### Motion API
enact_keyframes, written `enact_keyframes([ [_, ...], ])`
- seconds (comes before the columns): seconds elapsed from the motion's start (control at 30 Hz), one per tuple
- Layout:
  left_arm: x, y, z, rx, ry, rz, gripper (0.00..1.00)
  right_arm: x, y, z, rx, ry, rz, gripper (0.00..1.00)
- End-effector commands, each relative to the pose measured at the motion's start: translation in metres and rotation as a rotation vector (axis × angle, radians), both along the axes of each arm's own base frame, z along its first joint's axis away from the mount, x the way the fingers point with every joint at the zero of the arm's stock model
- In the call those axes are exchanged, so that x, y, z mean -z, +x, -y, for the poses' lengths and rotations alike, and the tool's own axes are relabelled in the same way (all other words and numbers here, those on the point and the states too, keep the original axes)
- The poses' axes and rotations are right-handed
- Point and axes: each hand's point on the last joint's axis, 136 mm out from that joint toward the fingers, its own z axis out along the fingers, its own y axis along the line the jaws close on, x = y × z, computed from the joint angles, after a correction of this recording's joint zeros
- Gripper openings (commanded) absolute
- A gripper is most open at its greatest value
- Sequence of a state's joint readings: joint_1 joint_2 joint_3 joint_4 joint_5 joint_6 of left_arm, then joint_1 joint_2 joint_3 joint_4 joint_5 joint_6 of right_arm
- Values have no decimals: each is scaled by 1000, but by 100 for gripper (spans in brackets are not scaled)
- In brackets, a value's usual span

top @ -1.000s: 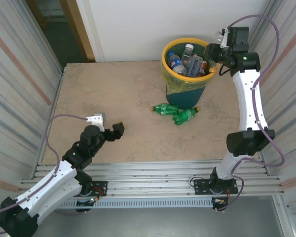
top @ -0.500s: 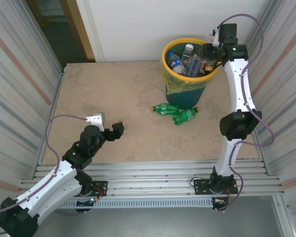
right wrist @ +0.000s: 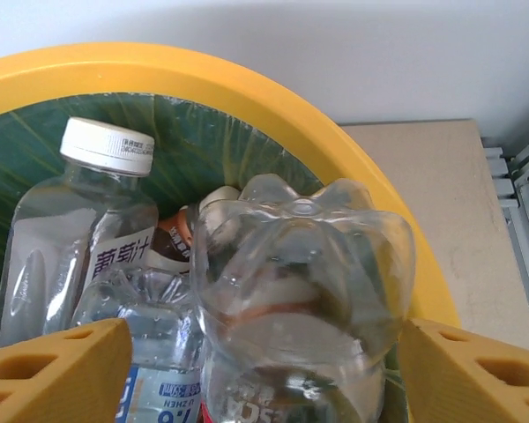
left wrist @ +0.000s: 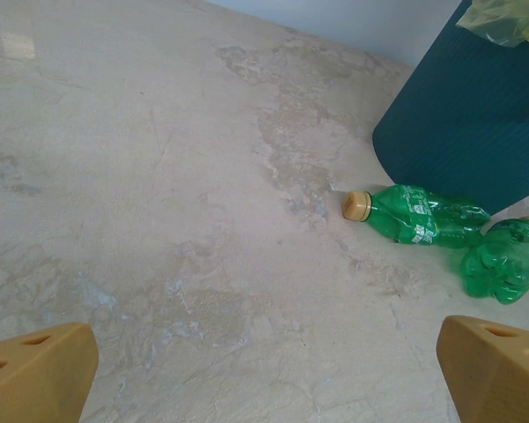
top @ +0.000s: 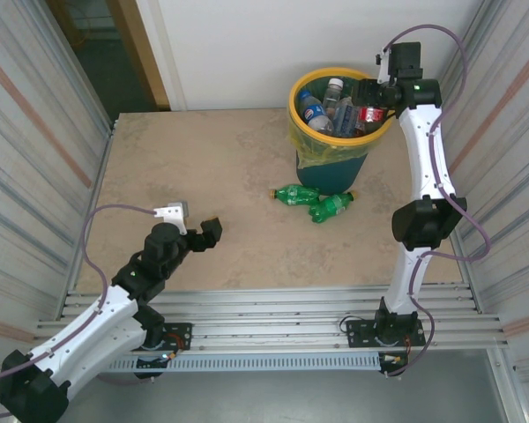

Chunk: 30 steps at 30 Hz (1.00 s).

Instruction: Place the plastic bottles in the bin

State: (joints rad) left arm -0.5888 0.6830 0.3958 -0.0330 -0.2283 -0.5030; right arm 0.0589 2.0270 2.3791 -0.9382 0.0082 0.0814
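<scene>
Holding the left gripper (left wrist: 264,357) spread wide and empty above the table (left wrist: 159,176), with a green bottle (left wrist: 419,225) ahead to its right, touching a second green bottle (left wrist: 502,260) at the foot of the bin (left wrist: 458,115). Hanging the right gripper (right wrist: 269,352) over that bin, fingers released and parted around a clear bottle (right wrist: 300,264), a gap on one side, with a white-capped bottle (right wrist: 79,229) beneath to its left, inside the bin.

The left arm (top: 97,319) and the right arm (top: 429,159) share one build: white tube-shaped links between rounded black joint housings. A thin purple cable (top: 115,208) loops off each arm. A small green light (top: 418,85) glows on the right arm's black housing at 1 o'clock. A white block (top: 170,211) sits at the left wrist. The left fingers (left wrist: 35,374) and right fingers (right wrist: 53,374) are mustard-yellow wedges with rectangular recesses.
</scene>
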Motion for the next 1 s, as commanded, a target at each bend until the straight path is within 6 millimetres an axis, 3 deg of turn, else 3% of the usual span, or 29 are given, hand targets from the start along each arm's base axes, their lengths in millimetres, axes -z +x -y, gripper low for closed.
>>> enact_keyframes([
  [0.0,-4,2,-1,-13,-22,5,99,-33,-1,-1,-5,-16,93,65],
  [0.3,-1,1,-2,-17,-21,-2,99,-18,6,-11,-26,-12,65,42],
  [0.5,0,1,-2,-16,-21,-4,99,10,14,-7,-16,-42,2,37],
  [0.67,1,1,-1,-13,-27,-7,99,22,16,-2,1,-86,-29,37],
  [0.8,-1,2,2,-5,-33,-7,99,15,8,-1,4,-105,-29,38],
  [0.97,-1,2,3,0,-35,-4,99,-10,-6,-5,1,-114,12,42],
])
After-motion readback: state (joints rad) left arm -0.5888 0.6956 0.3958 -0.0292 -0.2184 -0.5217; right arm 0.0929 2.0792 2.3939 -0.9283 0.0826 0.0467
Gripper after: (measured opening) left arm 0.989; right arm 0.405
